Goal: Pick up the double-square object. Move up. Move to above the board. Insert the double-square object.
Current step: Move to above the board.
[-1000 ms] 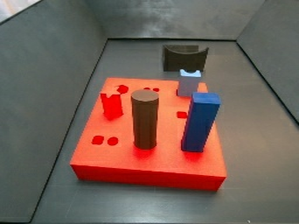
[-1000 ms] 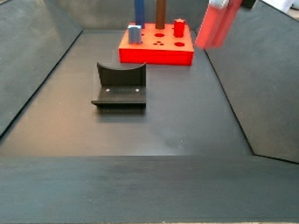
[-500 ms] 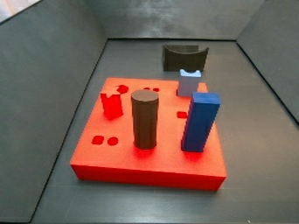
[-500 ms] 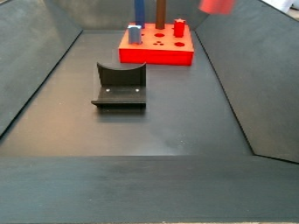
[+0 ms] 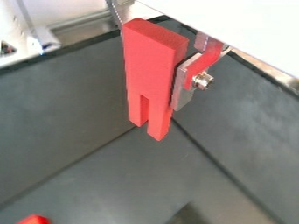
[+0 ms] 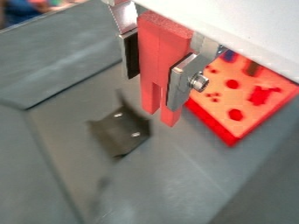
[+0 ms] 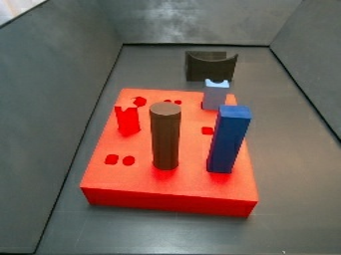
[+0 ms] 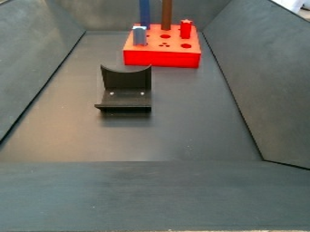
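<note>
My gripper [image 5: 159,87] is shut on the double-square object [image 5: 149,74], a slim red-orange post with a slot in its lower end. One silver finger [image 5: 187,80] presses its side; the other presses the opposite side. In a wrist view the gripper [image 6: 156,74] holds the post [image 6: 158,61] high above the floor, beside the board [image 6: 239,105]. The board is a flat bright-red slab in both side views [image 7: 173,187] [image 8: 164,59]. Gripper and post are out of both side views.
On the board stand a tall blue square block [image 7: 229,139], a dark cylinder [image 7: 164,136], a short red notched piece [image 7: 128,120] and a pale blue piece [image 7: 216,97]. The dark fixture [image 8: 123,89] [image 7: 209,66] stands on the floor, walled by grey panels.
The held post was at the top right of a side view and has risen out of that view. Nothing on the board has moved.
</note>
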Controlling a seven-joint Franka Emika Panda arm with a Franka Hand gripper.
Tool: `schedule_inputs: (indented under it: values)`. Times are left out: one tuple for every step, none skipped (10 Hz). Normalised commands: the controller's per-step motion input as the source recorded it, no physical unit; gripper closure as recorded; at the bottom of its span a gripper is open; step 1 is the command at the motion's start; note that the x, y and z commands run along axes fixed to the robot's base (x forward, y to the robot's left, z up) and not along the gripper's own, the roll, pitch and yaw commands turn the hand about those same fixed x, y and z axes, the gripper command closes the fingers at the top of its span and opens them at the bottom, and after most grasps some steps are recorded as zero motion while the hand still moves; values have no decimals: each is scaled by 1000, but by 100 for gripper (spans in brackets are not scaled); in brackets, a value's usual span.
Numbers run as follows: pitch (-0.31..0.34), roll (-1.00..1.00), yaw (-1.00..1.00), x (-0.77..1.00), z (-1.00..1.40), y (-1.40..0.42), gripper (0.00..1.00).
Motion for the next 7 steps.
schedule_inputs:
  values:
    - [361, -88, -458, 181, 73, -1000, 100]
    - [252, -64, -202, 188, 75, -1000, 100]
    - [209, -64, -123, 191, 75, -1000, 100]
    - [152, -24, -43, 196, 79, -1000, 100]
    - [127, -22, -21, 202, 78, -1000, 100]
    - [120, -8, -7, 213, 82, -1000, 100]
    - [120, -15, -3, 221, 84, -1000, 100]
